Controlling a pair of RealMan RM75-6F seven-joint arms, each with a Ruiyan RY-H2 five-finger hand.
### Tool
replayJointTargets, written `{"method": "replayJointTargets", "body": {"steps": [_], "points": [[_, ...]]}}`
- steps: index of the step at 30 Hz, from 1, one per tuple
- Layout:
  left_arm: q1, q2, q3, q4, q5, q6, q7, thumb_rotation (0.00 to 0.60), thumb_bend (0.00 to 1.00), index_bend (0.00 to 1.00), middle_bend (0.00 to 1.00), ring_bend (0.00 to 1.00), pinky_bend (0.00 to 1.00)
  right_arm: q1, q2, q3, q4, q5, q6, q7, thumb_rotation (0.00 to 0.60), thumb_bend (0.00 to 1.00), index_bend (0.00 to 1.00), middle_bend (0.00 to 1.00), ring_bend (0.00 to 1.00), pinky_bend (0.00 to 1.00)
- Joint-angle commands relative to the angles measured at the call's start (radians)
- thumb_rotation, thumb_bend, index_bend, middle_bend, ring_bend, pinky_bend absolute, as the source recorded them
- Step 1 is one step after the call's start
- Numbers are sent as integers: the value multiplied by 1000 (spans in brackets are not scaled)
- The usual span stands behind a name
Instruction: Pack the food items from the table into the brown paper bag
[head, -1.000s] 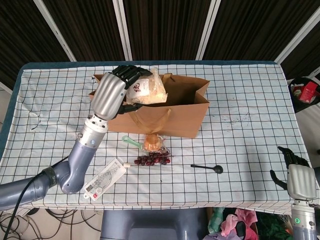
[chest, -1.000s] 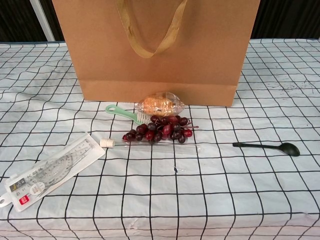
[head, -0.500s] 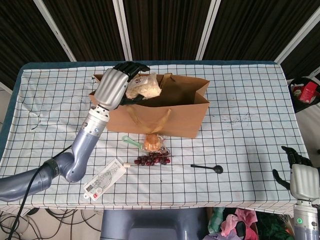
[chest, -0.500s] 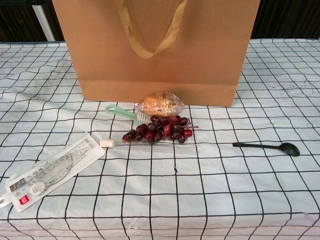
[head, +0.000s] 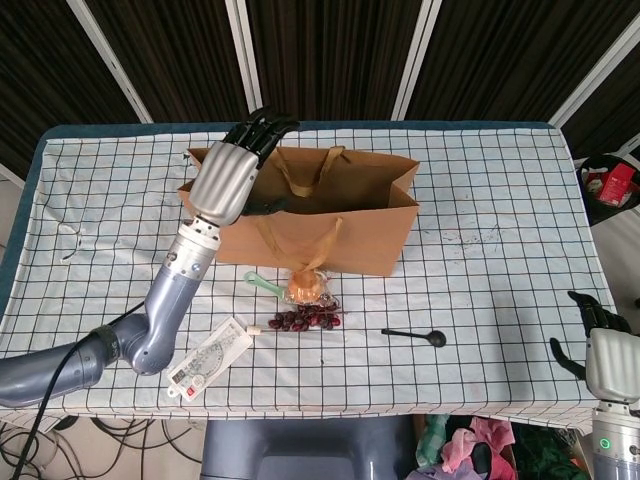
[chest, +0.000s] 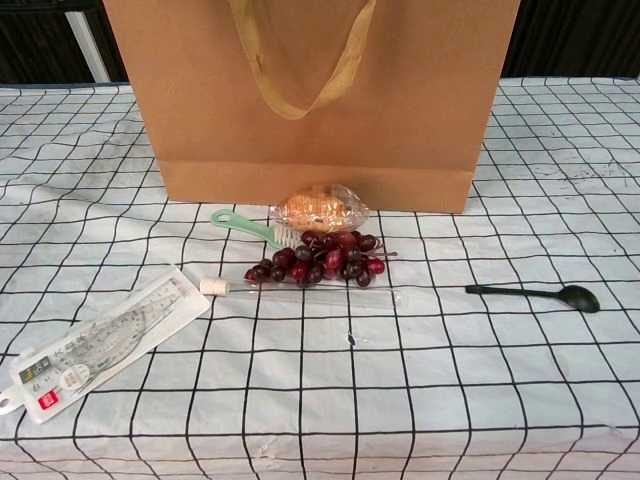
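The brown paper bag (head: 340, 230) (chest: 330, 110) stands upright in the middle of the table, its mouth open. My left hand (head: 232, 172) hovers over the bag's left end with fingers spread and nothing in it. In front of the bag lie a wrapped bun (head: 306, 287) (chest: 320, 209) and a bunch of dark red grapes (head: 304, 319) (chest: 318, 259), touching each other. My right hand (head: 606, 358) hangs off the table's near right corner, empty, fingers apart. The bag's inside is dark and its contents do not show.
A green brush (chest: 245, 227) lies left of the bun. A packaged ruler set (head: 210, 357) (chest: 95, 345) and the cork stopper of a clear tube sit at the front left. A black spoon (head: 415, 335) (chest: 535, 294) lies to the right. The clear tube (chest: 325, 294) rests under the grapes.
My left hand held a wrapped bread packet over the bag, lowered it into the opening and let go; the packet is now out of sight and the fingers are spread.
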Motion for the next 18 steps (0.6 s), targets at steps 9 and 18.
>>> {"method": "replayJointTargets", "body": {"steps": [9,18], "points": [[319,218,283,-308,346,301,41,600,12,147,186,148,256,-4,0,6,-8,1,11,-4,600,231,205,214,307,298],[523,158,576,-37,567,401,-289,600,12,169,214,159,252,1,-10,4,-1,3,0,-11,600,231,206,214,307,298]]}}
